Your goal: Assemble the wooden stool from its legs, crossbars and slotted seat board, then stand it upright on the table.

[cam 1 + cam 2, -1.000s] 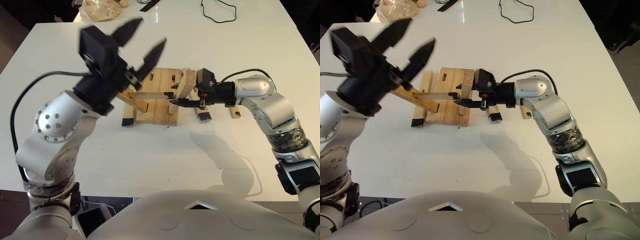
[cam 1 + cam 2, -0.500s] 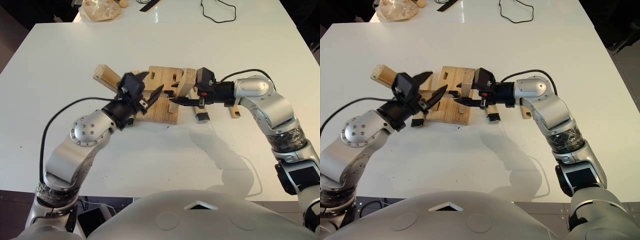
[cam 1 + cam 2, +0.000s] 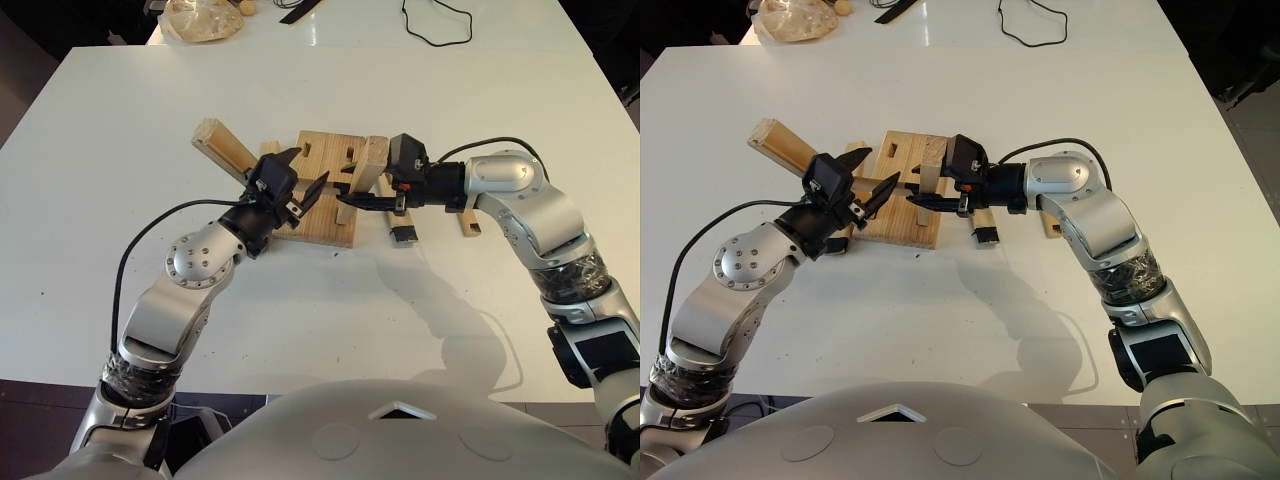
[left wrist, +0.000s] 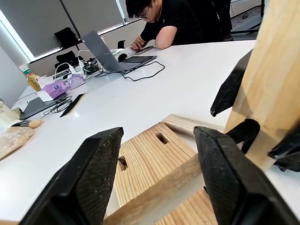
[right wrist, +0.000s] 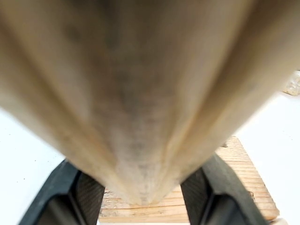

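The slotted seat board [image 3: 335, 225] lies flat mid-table. A pale wooden leg [image 3: 222, 146] tilts up at its left, and a thin crossbar [image 4: 164, 192] runs from it toward a second leg [image 3: 373, 160] at the board's right. My left gripper [image 3: 309, 165] is open, its fingers [image 4: 93, 178] standing wide apart on either side of the crossbar. My right gripper [image 3: 350, 196] is shut on the second leg [image 5: 140, 93], which is pinched between its black pads [image 5: 84, 197] above the board.
Another leg with a black foot [image 3: 404, 235] and a short wooden piece [image 3: 468, 223] lie right of the board. A plastic bag [image 3: 205, 15] and a black cable [image 3: 432, 22] sit at the table's far edge. A laptop [image 4: 112, 51] stands beyond.
My left arm has dropped from high in front of the camera down to the crossbar, still open. The right gripper has stayed on its leg, barely shifting.
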### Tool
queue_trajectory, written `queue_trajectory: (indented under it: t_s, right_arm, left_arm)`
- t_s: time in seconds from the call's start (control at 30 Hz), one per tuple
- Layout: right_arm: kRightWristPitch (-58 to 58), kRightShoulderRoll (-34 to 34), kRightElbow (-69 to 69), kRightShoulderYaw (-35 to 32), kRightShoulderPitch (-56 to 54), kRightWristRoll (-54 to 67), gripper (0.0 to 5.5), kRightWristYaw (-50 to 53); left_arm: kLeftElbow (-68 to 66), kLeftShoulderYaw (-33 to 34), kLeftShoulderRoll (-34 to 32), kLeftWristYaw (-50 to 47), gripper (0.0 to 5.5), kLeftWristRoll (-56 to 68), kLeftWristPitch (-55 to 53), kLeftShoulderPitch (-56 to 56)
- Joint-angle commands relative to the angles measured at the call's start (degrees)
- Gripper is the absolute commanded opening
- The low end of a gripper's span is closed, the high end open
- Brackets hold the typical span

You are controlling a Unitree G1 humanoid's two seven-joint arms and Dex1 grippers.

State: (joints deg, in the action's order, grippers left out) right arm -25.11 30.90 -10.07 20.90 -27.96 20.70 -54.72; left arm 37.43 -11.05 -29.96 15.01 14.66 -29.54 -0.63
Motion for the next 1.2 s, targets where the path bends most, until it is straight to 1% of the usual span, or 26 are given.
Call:
queue_trajectory:
  t_s: [0.03,0.07,0.17,0.23,0.27,0.33,0.43,0.5,0.53,0.6,0.67,0.73,0.77,0.8,0.83,0.87,0.9,0.97,1.03,1.07,1.1,1.2]
  right_arm:
    - [-2.9,1.0,2.3,2.3,0.5,-4.2,2.00,0.5]
    - [-3.3,0.7,2.3,2.1,0.2,-4.0,2.00,0.7]
    - [-4.6,-0.3,2.2,1.5,-0.9,-2.9,2.00,0.9]
    - [-4.6,-0.2,3.0,1.9,-1.2,-3.5,2.00,0.5]
    - [-4.3,0.1,3.6,2.5,-1.2,-4.4,2.00,0.3]
    - [-3.8,0.9,4.6,3.3,-0.8,-5.7,2.00,-0.2]
    - [-3.7,1.9,5.3,3.4,-0.4,-6.1,2.00,-0.8]
    - [-3.6,2.1,5.6,3.3,-0.3,-6.0,2.00,-1.1]
    - [-3.5,2.2,5.8,3.2,-0.4,-5.8,2.00,-1.2]
    - [-3.3,2.2,6.2,3.2,-0.5,-5.6,2.00,-1.5]
    - [-2.8,2.4,6.6,3.2,-0.6,-5.5,2.00,-2.3]
    - [-2.2,2.8,7.2,3.2,-1.0,-5.4,2.00,-3.4]
    - [-1.9,3.0,7.5,3.2,-1.3,-5.5,2.00,-3.8]
    - [-1.7,3.1,7.8,3.2,-1.5,-5.5,2.00,-4.1]
    - [-1.3,3.0,8.7,3.3,-2.3,-5.7,2.00,-4.7]
    - [-0.8,2.8,9.6,3.7,-3.2,-5.9,2.00,-5.6]
    - [-0.4,2.5,10.4,4.1,-4.0,-5.9,2.00,-6.4]
    - [0.3,2.1,11.7,5.4,-5.5,-5.6,2.00,-9.3]
    - [1.5,2.8,12.4,7.0,-6.2,-5.4,2.00,-13.3]
    - [2.3,3.5,12.5,7.8,-6.3,-5.4,2.00,-15.3]
    - [3.0,3.9,12.8,8.2,-6.5,-5.5,2.00,-16.9]
    - [4.0,4.0,14.6,8.1,-7.4,-5.6,2.00,-18.8]
  left_arm:
    - [-2.4,-0.7,0.9,1.3,2.80,-0.2,-3.1,1.5]
    - [-3.2,-1.5,0.5,1.4,2.80,-1.2,-3.8,1.4]
    - [-4.7,-3.6,0.3,1.4,2.34,-3.3,-5.9,1.1]
    - [-2.8,-2.9,2.4,1.5,1.97,-1.5,-5.3,0.2]
    - [-1.1,-1.1,4.2,1.2,1.85,0.2,-4.0,-0.8]
    - [1.8,3.6,8.5,-0.7,1.64,4.2,-1.6,-4.1]
    - [5.8,12.5,14.2,-4.7,1.63,12.3,0.1,-12.5]
    - [7.9,19.0,16.3,-8.8,1.63,20.4,-0.6,-18.7]
    - [7.9,23.0,16.3,-11.6,1.63,24.7,-0.7,-22.1]
    - [6.0,31.5,14.6,-17.4,1.63,31.2,-1.1,-27.3]
    - [0.7,40.7,9.3,-21.9,1.63,32.1,-3.3,-28.8]
    - [-5.5,45.9,3.3,-21.8,1.34,28.1,-5.8,-24.5]
    - [-8.1,46.7,1.3,-20.5,1.17,25.8,-6.4,-21.2]
    - [-9.8,47.0,0.0,-19.6,1.00,24.5,-6.8,-19.1]
    - [-11.1,44.6,-0.1,-16.9,0.81,22.9,-6.7,-14.7]
    - [-11.3,40.5,1.6,-13.7,0.71,23.1,-6.7,-11.1]
    - [-10.4,36.0,3.7,-10.6,0.48,24.1,-6.8,-8.3]
    - [-2.9,21.2,9.0,-2.2,0.16,27.5,-4.3,-4.6]
    - [5.3,10.1,14.0,3.0,0.00,32.3,-3.2,-4.5]
    - [7.3,7.9,15.4,3.9,0.00,33.7,-3.1,-4.6]
    - [7.8,7.6,15.7,4.0,0.00,33.3,-2.7,-4.0]
    - [5.5,12.0,13.8,3.9,0.00,31.2,-1.6,-0.7]
